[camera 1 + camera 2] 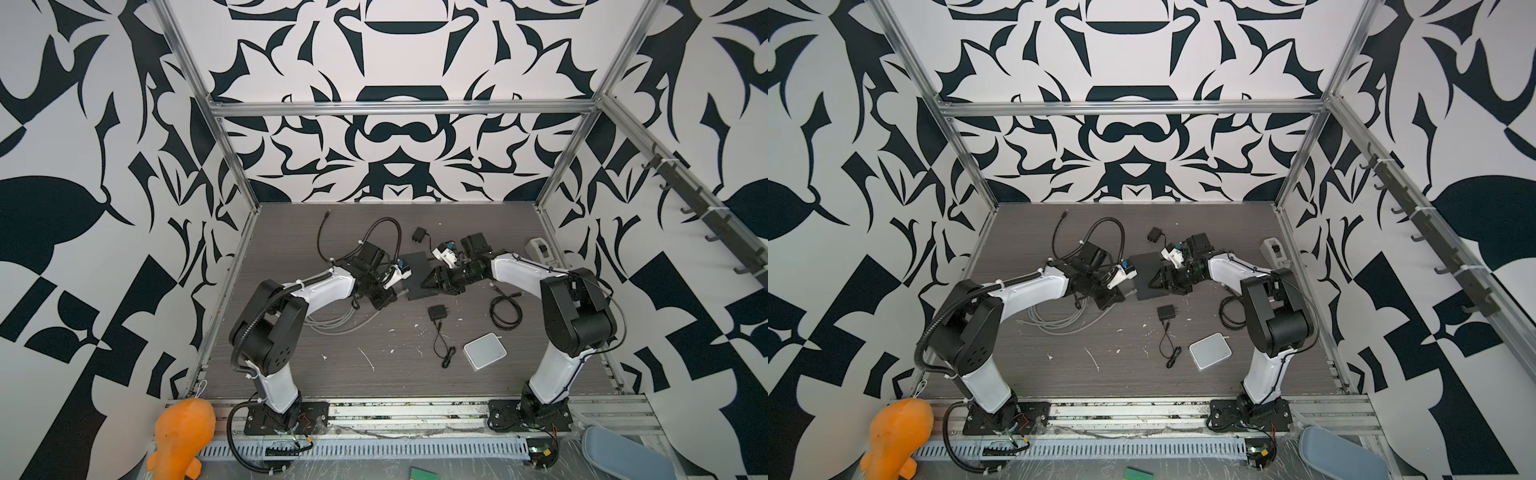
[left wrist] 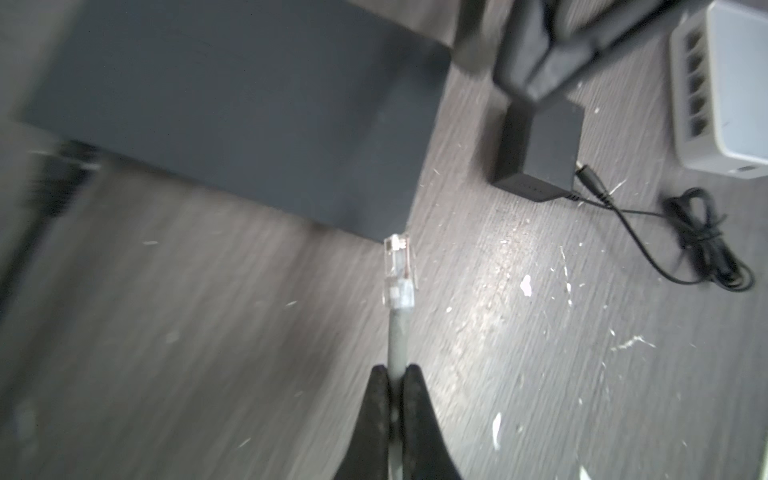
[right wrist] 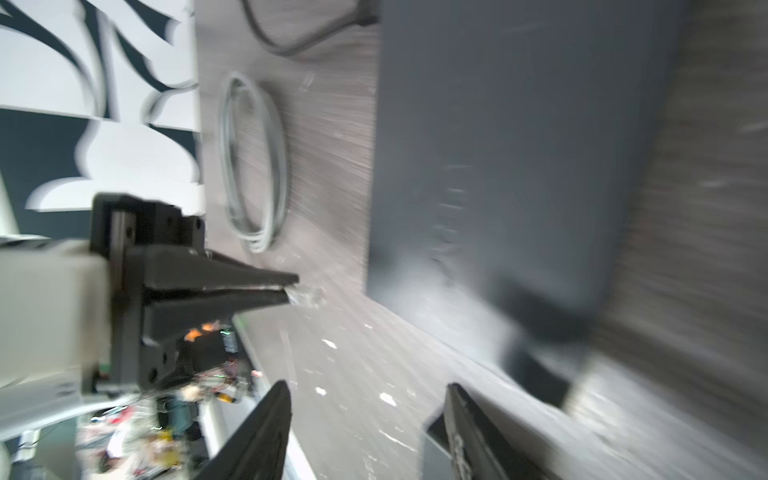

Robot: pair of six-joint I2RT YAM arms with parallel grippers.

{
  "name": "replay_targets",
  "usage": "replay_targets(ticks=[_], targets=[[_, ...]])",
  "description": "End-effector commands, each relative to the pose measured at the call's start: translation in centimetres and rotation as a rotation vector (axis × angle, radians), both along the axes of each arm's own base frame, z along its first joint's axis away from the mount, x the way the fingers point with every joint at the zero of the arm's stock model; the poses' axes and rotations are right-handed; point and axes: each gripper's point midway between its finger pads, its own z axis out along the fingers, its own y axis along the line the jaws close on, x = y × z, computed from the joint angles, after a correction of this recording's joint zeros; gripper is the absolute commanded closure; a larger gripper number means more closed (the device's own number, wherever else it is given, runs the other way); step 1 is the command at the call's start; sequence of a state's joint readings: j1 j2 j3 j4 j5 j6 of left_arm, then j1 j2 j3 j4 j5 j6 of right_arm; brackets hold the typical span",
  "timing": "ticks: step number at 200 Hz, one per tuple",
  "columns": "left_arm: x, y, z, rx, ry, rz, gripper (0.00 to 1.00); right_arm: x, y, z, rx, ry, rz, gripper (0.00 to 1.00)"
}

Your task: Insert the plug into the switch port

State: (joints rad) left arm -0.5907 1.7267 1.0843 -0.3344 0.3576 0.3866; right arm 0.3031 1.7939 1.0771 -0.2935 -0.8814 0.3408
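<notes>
Left claw [image 2: 397, 374] pinches the grey cable [image 2: 397, 336] just behind the plug [image 2: 399, 270], which hovers by a corner of the black switch [image 2: 249, 116]; right claw [image 3: 368, 386] is spread nearby. Looks like the line-up step: next it has to find the port, hidden here, and push in square.

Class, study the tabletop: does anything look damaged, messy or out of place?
White flecks and thin scratch marks litter the dark table near the black adapter; the surface looks chipped or scuffed.
</notes>
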Motion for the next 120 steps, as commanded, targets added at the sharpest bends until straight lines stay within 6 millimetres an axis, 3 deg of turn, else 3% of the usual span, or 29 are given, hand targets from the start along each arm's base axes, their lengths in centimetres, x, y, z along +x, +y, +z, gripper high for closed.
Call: replay_targets(ticks=[1, 60, 120], targets=[[-2.3, -0.3, 0.6, -0.053, 0.053, -0.105, 1.00, 0.9, 2.2, 3.6, 0.157, -0.045, -0.005, 0.38], [-0.9, 0.7, 1.2, -0.078, 0.008, -0.078, 1.00, 2.6, 4.7, 3.8, 0.281, 0.066, -0.137, 0.49], [-0.8, 0.8, 2.3, -0.144, 0.005, -0.086, 1.00, 1.2, 6.1, 3.4, 0.282, 0.115, -0.085, 0.54]])
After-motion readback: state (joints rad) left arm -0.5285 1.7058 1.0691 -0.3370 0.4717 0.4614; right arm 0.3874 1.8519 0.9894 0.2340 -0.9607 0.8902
